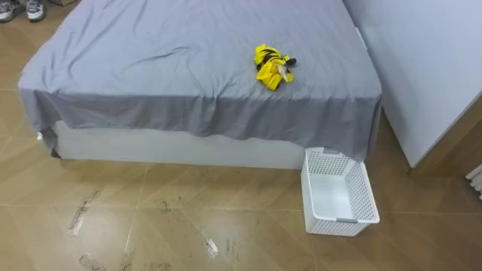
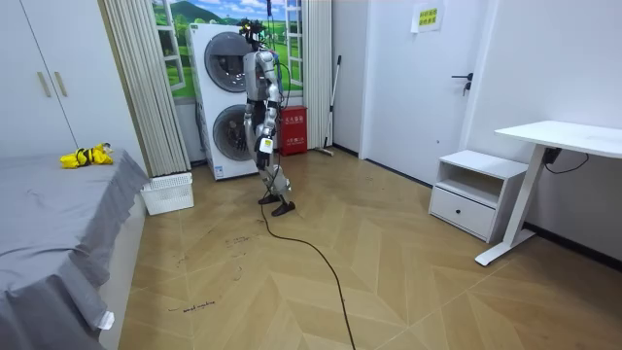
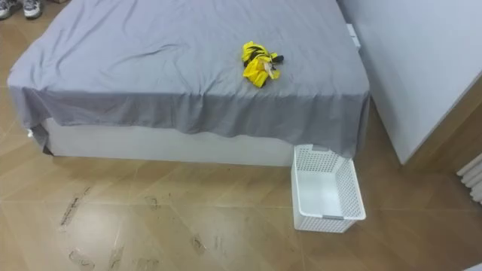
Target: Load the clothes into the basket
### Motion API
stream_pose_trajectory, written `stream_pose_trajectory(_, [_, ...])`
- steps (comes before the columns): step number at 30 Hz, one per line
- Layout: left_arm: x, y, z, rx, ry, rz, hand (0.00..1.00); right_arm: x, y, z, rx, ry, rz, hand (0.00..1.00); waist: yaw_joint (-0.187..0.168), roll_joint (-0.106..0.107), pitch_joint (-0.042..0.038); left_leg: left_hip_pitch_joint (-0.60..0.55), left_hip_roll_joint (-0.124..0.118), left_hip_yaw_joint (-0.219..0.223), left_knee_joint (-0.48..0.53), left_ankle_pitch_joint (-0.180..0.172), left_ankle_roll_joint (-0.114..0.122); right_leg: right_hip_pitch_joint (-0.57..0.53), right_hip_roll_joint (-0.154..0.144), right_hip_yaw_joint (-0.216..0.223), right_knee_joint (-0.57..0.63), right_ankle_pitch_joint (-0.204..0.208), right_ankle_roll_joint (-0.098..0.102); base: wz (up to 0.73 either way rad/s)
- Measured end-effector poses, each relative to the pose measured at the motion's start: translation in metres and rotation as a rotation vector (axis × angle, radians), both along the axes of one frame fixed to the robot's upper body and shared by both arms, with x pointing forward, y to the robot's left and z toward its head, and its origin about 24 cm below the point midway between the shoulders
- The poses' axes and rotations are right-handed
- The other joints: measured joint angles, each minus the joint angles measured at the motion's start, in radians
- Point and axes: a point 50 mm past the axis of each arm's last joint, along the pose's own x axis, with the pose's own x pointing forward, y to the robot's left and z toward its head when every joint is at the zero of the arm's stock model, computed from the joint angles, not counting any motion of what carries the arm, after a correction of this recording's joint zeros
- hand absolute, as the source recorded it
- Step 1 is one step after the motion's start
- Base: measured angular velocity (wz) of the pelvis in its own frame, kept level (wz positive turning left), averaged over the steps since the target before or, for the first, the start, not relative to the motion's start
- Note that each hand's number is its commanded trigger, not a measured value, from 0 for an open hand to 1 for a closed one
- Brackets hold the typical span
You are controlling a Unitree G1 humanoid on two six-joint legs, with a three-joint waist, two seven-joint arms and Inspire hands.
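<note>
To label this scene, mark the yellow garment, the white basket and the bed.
yellow garment point(image 1: 271, 68): left eye view, middle of the crumpled cloth.
white basket point(image 1: 367, 192): left eye view, its perforated right wall.
bed point(image 1: 151, 60): left eye view, bare grey sheet on top.

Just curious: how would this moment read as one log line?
clothes: yellow, on bed | basket: empty, on floor beside bed | robot: by washing machines

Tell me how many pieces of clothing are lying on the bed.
1: a yellow and black garment, bunched on the grey bed near the edge, toward the white basket on the floor. It is crumpled, so another piece could be hidden inside.
</note>
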Motion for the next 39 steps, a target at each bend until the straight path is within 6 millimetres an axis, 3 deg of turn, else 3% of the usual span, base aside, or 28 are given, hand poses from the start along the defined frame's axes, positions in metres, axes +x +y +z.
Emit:
stream_pose_trajectory(14, [-0.008, 0.002, 0.0, 0.022, 0.019, -0.002, 0.0, -0.002, 0.002, 0.0, 0.043, -0.01, 0.005, 0.0, -0.021, -0.017, -0.0056, 0.007, -0.001, -0.002, -0.018, 0.001, 0.001, 0.009, -0.007, -0.006, -0.001, -0.001, 0.001, 0.01])
stream_pose_trajectory(17, [-0.01, 0.002, -0.001, 0.002, 0.02, 0.042, 0.0, -0.003, 0.003, 0.0, 0.053, -0.013, 0.007, 0.0, -0.023, -0.018, -0.0037, 0.013, -0.001, 0.001, -0.017, 0.001, 0.001, 0.009, -0.008, -0.005, 0.0, -0.001, 0.002, -0.02])
stream_pose_trajectory(22, [-0.011, 0.003, -0.001, -0.034, 0.013, 0.065, 0.0, 0.0, 0.004, 0.0, 0.072, -0.023, 0.012, 0.0, -0.022, -0.023, -0.0053, -0.013, 0.001, 0.005, 0.041, -0.006, 0.005, -0.002, -0.006, -0.008, 0.01, -0.006, 0.001, -0.02])
stream_pose_trajectory(24, [-0.007, 0.005, 0.0, -0.049, -0.003, 0.103, 0.0, 0.005, 0.004, 0.0, 0.082, -0.036, 0.02, 0.0, -0.018, -0.023, -0.0092, -0.075, 0.019, 0.008, 0.162, -0.033, -0.002, -0.037, -0.01, -0.005, 0.062, -0.035, -0.006, -0.02])
stream_pose_trajectory(26, [-0.006, 0.007, 0.0, -0.059, -0.018, 0.139, 0.0, 0.006, 0.005, 0.0, 0.091, -0.041, 0.024, 0.0, -0.014, -0.024, -0.0025, -0.143, 0.043, 0.009, 0.323, -0.054, -0.005, -0.052, -0.012, -0.003, 0.108, -0.06, -0.015, -0.14])
stream_pose_trajectory(28, [-0.005, 0.01, 0.001, -0.073, -0.041, 0.194, 0.0, 0.004, 0.004, 0.0, 0.093, -0.039, 0.021, 0.0, -0.009, -0.019, -0.0012, -0.215, 0.073, 0.007, 0.485, -0.055, -0.006, -0.05, 0.002, -0.001, 0.132, -0.081, -0.028, -0.09])
stream_pose_trajectory(30, [-0.003, 0.011, 0.002, -0.088, -0.069, 0.243, 0.0, 0.0, 0.003, 0.0, 0.096, -0.039, -0.007, 0.0, -0.005, -0.011, -0.0009, -0.304, 0.115, 0.004, 0.671, -0.019, -0.004, -0.026, 0.031, 0.014, 0.148, -0.105, -0.048, 0.0])
stream_pose_trajectory(31, [-0.002, 0.011, 0.003, -0.09, -0.078, 0.25, 0.0, -0.002, 0.002, 0.0, 0.095, -0.038, -0.017, 0.0, -0.005, -0.012, -0.0024, -0.319, 0.112, 0.005, 0.677, -0.027, -0.001, -0.024, 0.032, 0.024, 0.151, -0.114, -0.052, 0.05])
stream_pose_trajectory(32, [0.003, 0.009, 0.003, -0.102, -0.104, 0.26, 0.0, -0.003, -0.001, 0.001, 0.087, -0.037, -0.036, 0.0, 0.001, -0.011, -0.002, -0.363, 0.087, 0.006, 0.631, -0.042, 0.011, -0.035, 0.022, 0.027, 0.167, -0.129, -0.053, 0.04])
stream_pose_trajectory(34, [0.008, 0.007, 0.005, -0.128, -0.145, 0.29, 0.0, -0.003, -0.003, 0.001, 0.075, -0.033, -0.034, 0.0, 0.005, -0.021, -0.0028, -0.441, 0.038, 0.016, 0.468, -0.035, 0.011, -0.048, -0.007, 0.031, 0.179, -0.147, -0.042, -0.02])
stream_pose_trajectory(35, [0.01, 0.006, 0.005, -0.138, -0.162, 0.301, 0.0, -0.003, -0.004, 0.001, 0.069, -0.028, -0.034, 0.0, 0.009, -0.024, -0.0037, -0.479, 0.012, 0.019, 0.317, 0.008, -0.006, -0.049, -0.02, 0.031, 0.178, -0.159, -0.034, -0.16])
stream_pose_trajectory(36, [0.01, 0.007, 0.006, -0.136, -0.17, 0.311, 0.0, -0.004, -0.004, 0.001, 0.071, -0.017, -0.035, 0.0, 0.012, -0.023, -0.0035, -0.505, -0.003, 0.021, 0.207, 0.101, -0.003, -0.039, -0.04, 0.032, 0.177, -0.175, -0.026, -0.23])
stream_pose_trajectory(37, [0.009, 0.008, 0.006, -0.134, -0.175, 0.323, 0.0, -0.004, -0.004, 0.001, 0.073, -0.015, -0.033, 0.0, 0.013, -0.027, -0.0034, -0.508, -0.008, 0.025, 0.158, 0.141, -0.003, -0.028, -0.049, 0.037, 0.173, -0.183, -0.019, -0.32])
stream_pose_trajectory(38, [0.003, 0.009, 0.006, -0.132, -0.17, 0.347, 0.0, -0.004, -0.004, 0.001, 0.073, -0.015, -0.032, 0.0, 0.014, -0.03, -0.0039, -0.509, -0.015, 0.035, 0.095, 0.213, 0.001, -0.006, -0.066, 0.051, 0.159, -0.197, -0.005, -0.25])
stream_pose_trajectory(39, [0.001, 0.009, 0.006, -0.133, -0.17, 0.353, 0.0, -0.006, -0.006, 0.001, 0.07, -0.012, -0.037, 0.0, 0.013, -0.034, -0.005, -0.51, -0.032, 0.052, 0.081, 0.267, 0.027, 0.012, -0.09, 0.06, 0.142, -0.207, 0.019, -0.15])
